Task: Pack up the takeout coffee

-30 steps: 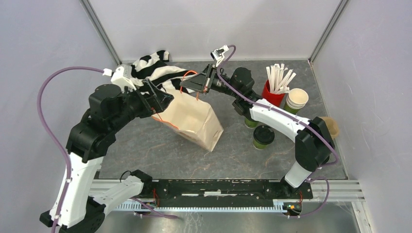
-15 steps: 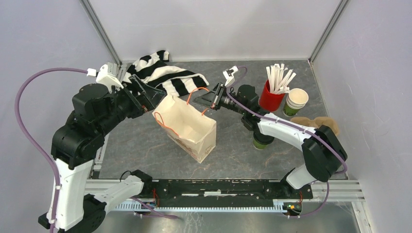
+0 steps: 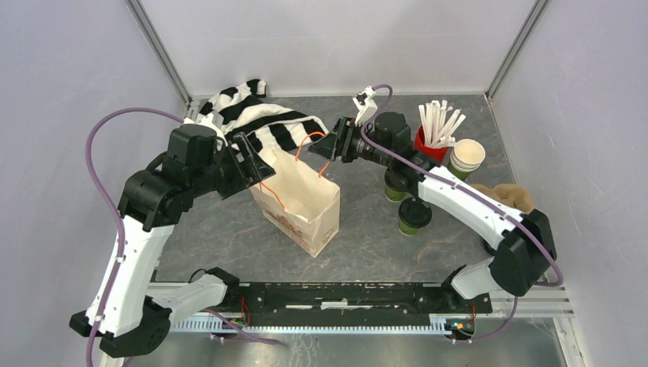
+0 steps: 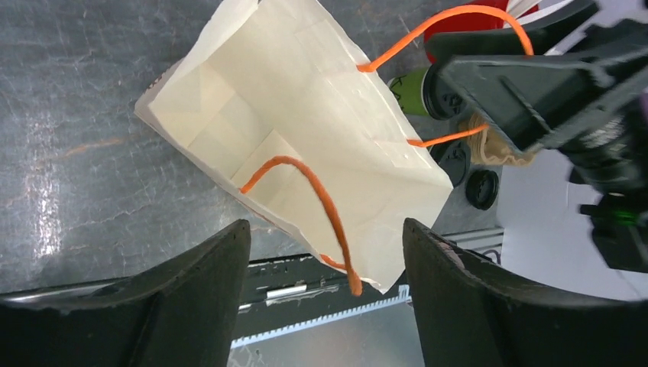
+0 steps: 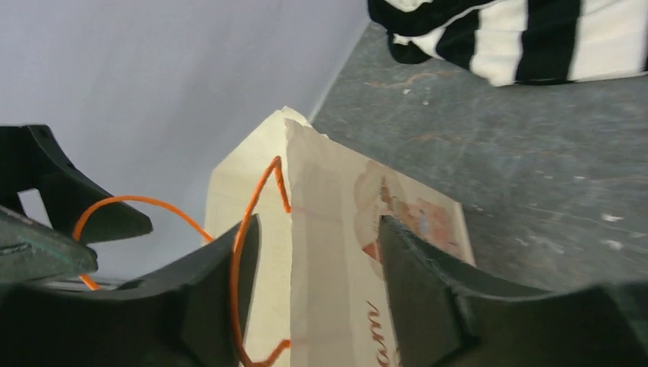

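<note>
Since both cups stand outside the paper bag, the top view puts the takeout coffee right of it, nearer the right gripper than the left gripper. Left wrist: jaws spread over the bag's open mouth, empty. Right wrist: jaws parted, gripping nothing; cups unseen.

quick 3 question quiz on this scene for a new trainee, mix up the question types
1. True or false: a lidded cup is already inside the paper bag.
2. What colour are the bag's handles? A orange, B blue, C green.
3. Fill in: ____ lidded cups stand on the table.
Key: 1 false; 2 A; 3 two.
</note>
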### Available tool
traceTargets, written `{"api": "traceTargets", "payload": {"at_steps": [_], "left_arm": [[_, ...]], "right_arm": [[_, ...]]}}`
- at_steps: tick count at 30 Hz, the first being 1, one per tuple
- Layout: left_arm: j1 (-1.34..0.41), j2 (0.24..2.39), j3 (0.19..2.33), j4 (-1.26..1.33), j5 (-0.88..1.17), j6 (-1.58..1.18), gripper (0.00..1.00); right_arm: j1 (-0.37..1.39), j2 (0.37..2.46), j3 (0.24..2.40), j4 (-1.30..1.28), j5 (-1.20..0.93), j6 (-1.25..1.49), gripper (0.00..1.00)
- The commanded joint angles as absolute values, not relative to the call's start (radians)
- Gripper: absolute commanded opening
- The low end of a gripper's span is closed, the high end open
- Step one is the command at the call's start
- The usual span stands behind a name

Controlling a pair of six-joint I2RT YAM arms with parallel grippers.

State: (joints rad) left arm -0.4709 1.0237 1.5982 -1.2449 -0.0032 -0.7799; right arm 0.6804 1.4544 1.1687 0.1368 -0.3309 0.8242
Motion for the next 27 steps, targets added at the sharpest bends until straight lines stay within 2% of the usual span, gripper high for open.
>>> {"api": "traceTargets", "payload": {"at_steps": [1, 4, 10, 15, 18, 21, 23, 27], "left_arm": [[-0.471, 1.012, 1.596, -1.237, 0.007, -0.747, 0.73], [-0.471, 1.029, 1.601, -1.222, -0.03, -0.721, 0.61], [-0.471, 1.047, 1.6, -1.176, -0.041, -0.65, 0.39], [-0.471, 1.06, 1.62, -1.171, -0.066, -0.597, 0.29], [-0.471, 1.071, 1.621, -1.15, -0.058, -0.569, 0.24], [-0.471, 1.085, 1.639, -1.15, -0.051, -0.529, 0.21], [-0.471, 1.089, 1.657, -1.154, -0.052, -0.496, 0.2], [-0.471, 1.09, 1.673, -1.156, -0.057, -0.422, 0.18]], "right_arm": [[0.68, 1.358, 1.309, -0.222, -0.264, 0.533, 0.7], [0.676, 1.263, 1.35, -0.439, -0.114, 0.379, 0.83], [0.606, 1.044, 1.339, -0.784, 0.242, 0.231, 0.95], [0.459, 0.944, 1.285, -0.931, 0.455, 0.268, 0.95], [0.389, 0.94, 1.182, -0.946, 0.496, 0.314, 0.87], [0.249, 0.946, 1.045, -0.893, 0.406, 0.324, 0.81], [0.127, 0.952, 0.967, -0.827, 0.299, 0.319, 0.75], [-0.097, 1.003, 0.854, -0.668, 0.023, 0.279, 0.71]]}}
